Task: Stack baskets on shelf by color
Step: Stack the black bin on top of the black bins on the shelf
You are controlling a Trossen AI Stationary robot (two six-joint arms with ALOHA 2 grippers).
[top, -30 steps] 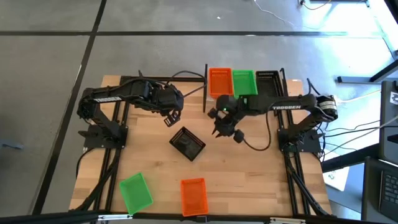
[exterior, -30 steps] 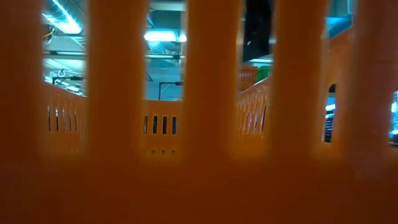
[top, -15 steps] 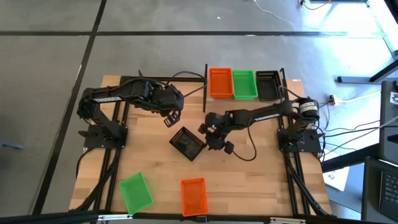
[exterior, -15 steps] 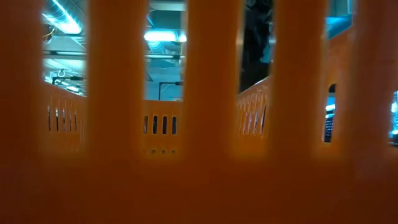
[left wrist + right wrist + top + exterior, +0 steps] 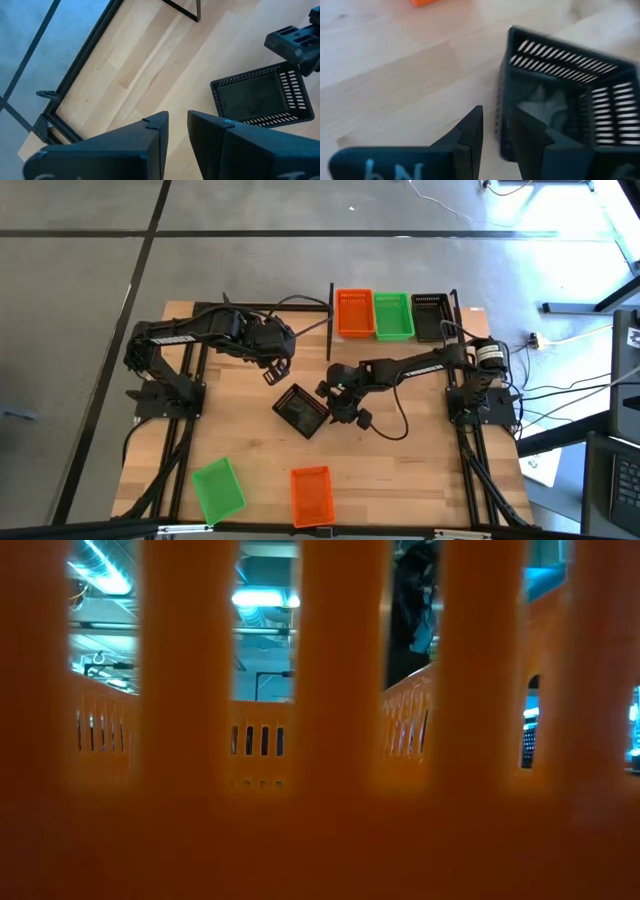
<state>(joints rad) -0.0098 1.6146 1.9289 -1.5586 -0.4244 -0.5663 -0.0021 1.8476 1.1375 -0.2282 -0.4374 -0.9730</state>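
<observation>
1. High view: you have the black mesh-sided plastic basket [image 5: 301,410] lying askew mid-worktop [image 5: 420,470]; the right tool [image 5: 335,402] is just beside its edge toward the right arm, nearer than the left tool [image 5: 275,368].
2. Low view: blocked by an orange basket wall [image 5: 330,820].
3. Left wrist view: fingers slightly parted, empty.
4. Right wrist view: fingers parted, empty, straddling the basket's near wall; not yet gripped.

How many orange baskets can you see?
2 show from above: one orange basket at the shelf's left end, another at the table's near edge. More may be stacked, hidden, under the first.
</observation>
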